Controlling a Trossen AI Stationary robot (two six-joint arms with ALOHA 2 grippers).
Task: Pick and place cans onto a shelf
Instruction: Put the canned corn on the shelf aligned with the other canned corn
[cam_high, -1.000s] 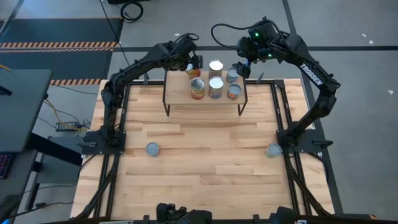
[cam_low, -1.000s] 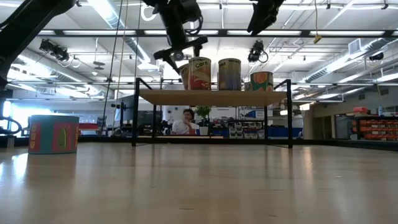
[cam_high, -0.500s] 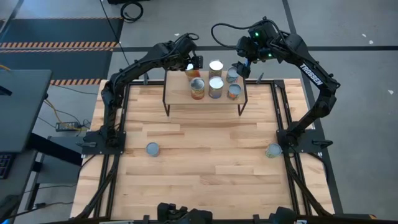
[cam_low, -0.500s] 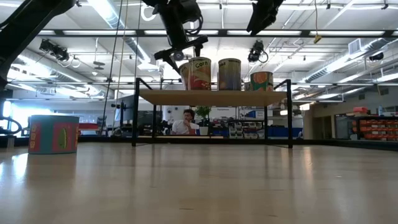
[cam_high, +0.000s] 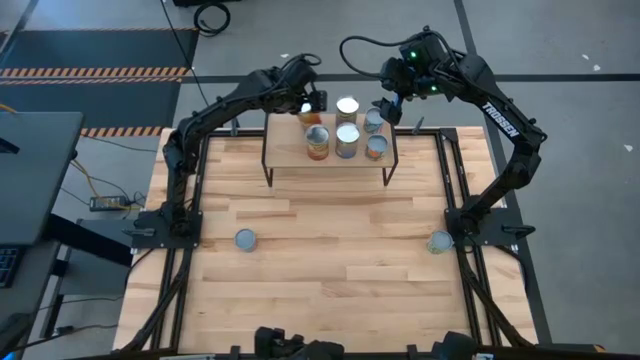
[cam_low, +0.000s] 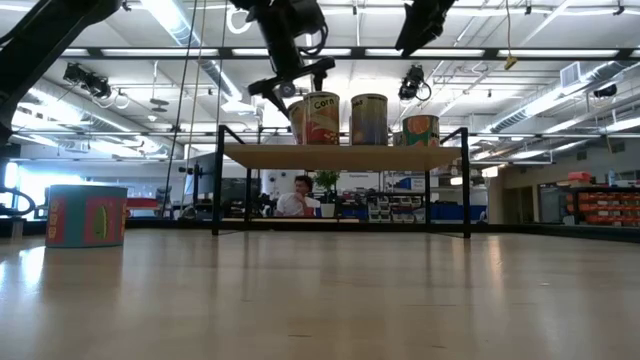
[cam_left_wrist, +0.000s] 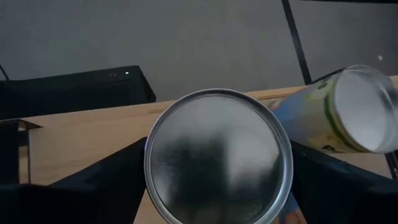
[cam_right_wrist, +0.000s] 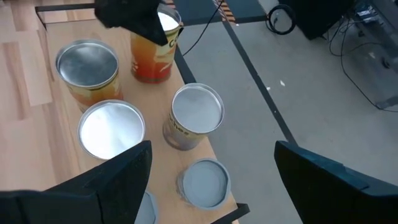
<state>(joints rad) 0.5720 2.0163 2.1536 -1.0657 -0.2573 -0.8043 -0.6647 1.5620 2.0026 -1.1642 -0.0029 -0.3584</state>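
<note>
Left gripper (cam_high: 306, 102) clasping an orange can (cam_left_wrist: 217, 155) at the far-left corner of the shelf (cam_high: 290, 150), to be released only once seated flat; right gripper (cam_high: 388, 108) spread wide above the grouped cans (cam_high: 346, 134).

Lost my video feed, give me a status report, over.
Left gripper around back-left can on shelf. Right gripper above shelf's right end, fingers open. Six cans up, two on table.
</note>
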